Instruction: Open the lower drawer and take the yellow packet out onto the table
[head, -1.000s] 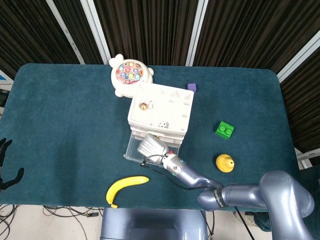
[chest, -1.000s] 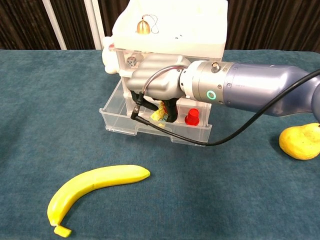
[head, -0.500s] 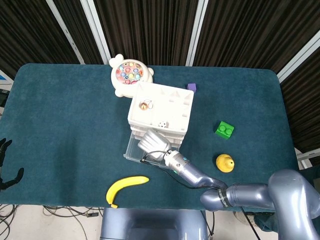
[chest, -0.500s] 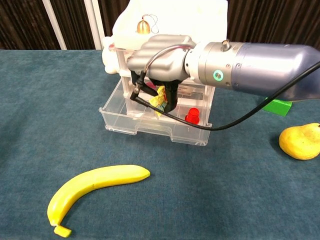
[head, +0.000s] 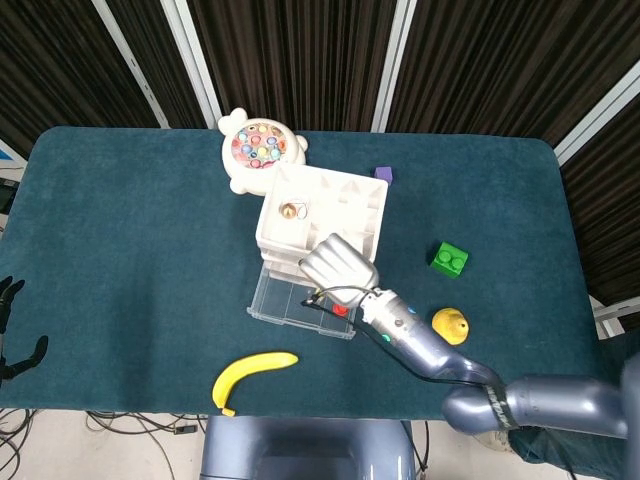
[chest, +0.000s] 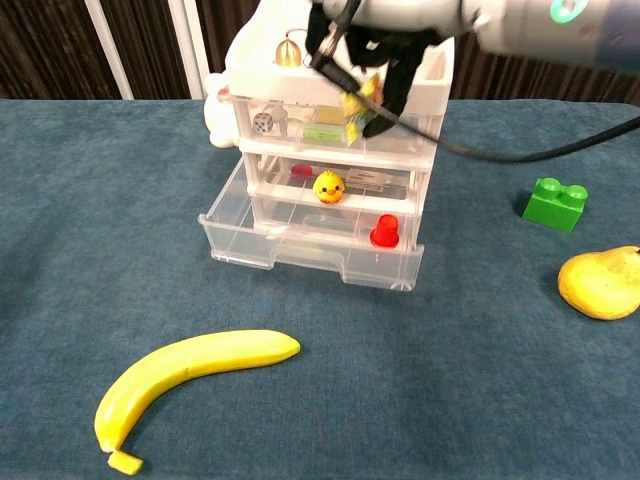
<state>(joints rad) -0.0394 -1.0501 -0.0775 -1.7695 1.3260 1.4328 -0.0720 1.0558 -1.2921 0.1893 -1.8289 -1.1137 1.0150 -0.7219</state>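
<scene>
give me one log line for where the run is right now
stage: lifting out | right hand: holds yellow packet, raised above open lower drawer | packet: not yet on table | left hand: at table's left edge

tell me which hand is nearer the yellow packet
Right. The right hand holds the yellow packet up above the open lower drawer; the left hand sits far off at the table's left edge.
</scene>
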